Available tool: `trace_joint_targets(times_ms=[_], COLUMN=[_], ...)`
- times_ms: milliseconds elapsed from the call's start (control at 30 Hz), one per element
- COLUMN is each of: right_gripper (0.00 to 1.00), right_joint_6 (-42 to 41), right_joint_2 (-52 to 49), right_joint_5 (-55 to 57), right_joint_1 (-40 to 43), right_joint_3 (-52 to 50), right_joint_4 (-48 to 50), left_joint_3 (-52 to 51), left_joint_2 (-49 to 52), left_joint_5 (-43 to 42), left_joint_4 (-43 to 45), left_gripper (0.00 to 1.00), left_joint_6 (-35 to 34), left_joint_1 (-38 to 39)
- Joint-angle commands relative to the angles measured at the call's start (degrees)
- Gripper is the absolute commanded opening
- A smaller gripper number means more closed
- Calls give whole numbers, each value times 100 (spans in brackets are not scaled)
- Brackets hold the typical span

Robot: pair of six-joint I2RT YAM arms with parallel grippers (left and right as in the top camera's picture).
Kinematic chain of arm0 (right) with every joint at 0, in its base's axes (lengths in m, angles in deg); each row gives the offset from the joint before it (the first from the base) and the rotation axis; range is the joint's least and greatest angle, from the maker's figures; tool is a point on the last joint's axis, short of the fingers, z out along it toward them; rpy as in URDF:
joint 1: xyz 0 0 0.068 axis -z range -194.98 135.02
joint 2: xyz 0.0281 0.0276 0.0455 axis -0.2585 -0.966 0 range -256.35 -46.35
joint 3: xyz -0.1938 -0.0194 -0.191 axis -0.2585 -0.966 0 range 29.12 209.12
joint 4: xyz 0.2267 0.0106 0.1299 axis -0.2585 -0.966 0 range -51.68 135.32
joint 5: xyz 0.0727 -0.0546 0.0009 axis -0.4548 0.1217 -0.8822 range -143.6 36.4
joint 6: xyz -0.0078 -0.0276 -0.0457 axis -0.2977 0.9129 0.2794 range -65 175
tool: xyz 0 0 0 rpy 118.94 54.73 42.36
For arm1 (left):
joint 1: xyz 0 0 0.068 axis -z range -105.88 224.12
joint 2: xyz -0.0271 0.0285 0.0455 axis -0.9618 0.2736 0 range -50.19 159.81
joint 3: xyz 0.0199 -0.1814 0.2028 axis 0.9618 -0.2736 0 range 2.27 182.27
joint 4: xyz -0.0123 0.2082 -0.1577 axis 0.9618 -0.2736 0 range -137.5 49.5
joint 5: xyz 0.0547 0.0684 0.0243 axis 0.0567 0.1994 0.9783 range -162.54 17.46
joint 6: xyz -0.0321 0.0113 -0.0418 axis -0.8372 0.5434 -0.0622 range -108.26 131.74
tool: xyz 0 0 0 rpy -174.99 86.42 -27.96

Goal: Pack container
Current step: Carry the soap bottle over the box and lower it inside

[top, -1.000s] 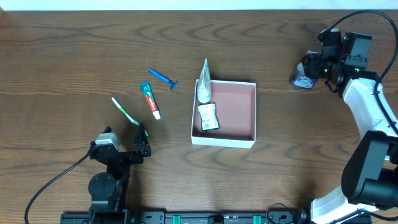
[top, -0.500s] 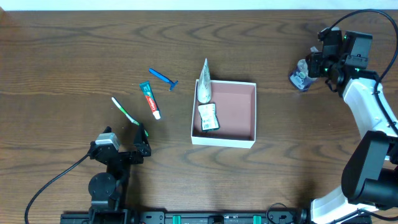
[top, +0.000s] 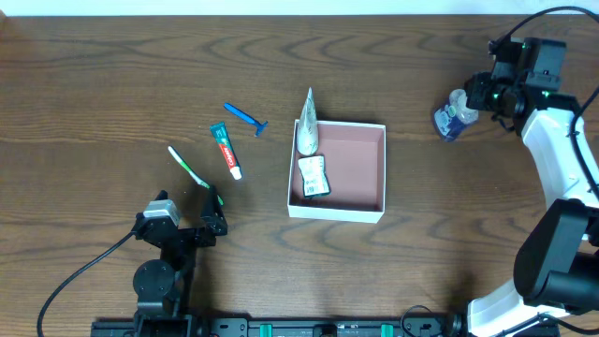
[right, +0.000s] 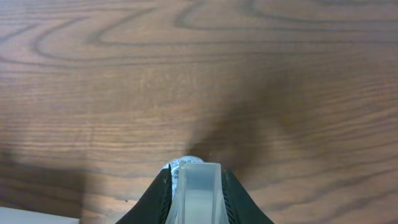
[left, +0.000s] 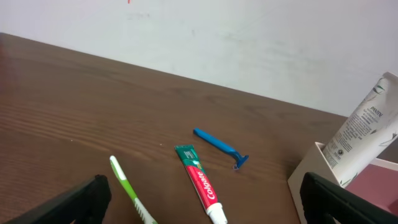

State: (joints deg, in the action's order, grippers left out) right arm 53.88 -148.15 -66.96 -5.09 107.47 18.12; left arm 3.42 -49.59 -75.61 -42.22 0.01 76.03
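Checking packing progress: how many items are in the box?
2: a white tube leaning over the container's top-left corner, and a small packet lying by its left wall.

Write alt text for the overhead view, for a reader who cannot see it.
The right gripper holds a small clear bottle right of the container, a white box with a white tube and a packet at its left side. A blue razor, toothpaste and a toothbrush lie on the wooden table left of it, beyond the open left gripper.
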Motion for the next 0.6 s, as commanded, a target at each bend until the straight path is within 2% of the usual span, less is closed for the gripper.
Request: trace_joint_targets(times_ms=[0,133,300,567], right_gripper=[8,7,5,8], right_joint_6=[-188,-245,-796,-1574], right_joint_2=[35,66,354,1495], right_joint_5=[-103,-103,-111,-802], right_joint_1=[-155,-289,-463,-699], right_joint_3=[435,723,1040,1086], right_joint_4=[-151,-608,-1346,-1810], left_joint_3=[-92,-92,-92,-92], left_joint_2=[-26,-26,-26,-26], left_joint_5=[-37,-37,-37,-37], left_joint_4=[-205,-205,-205,-205], left_gripper=[98,98,98,98], left_joint_6=[98,98,98,98], left_joint_1=[-28,-28,-28,-28])
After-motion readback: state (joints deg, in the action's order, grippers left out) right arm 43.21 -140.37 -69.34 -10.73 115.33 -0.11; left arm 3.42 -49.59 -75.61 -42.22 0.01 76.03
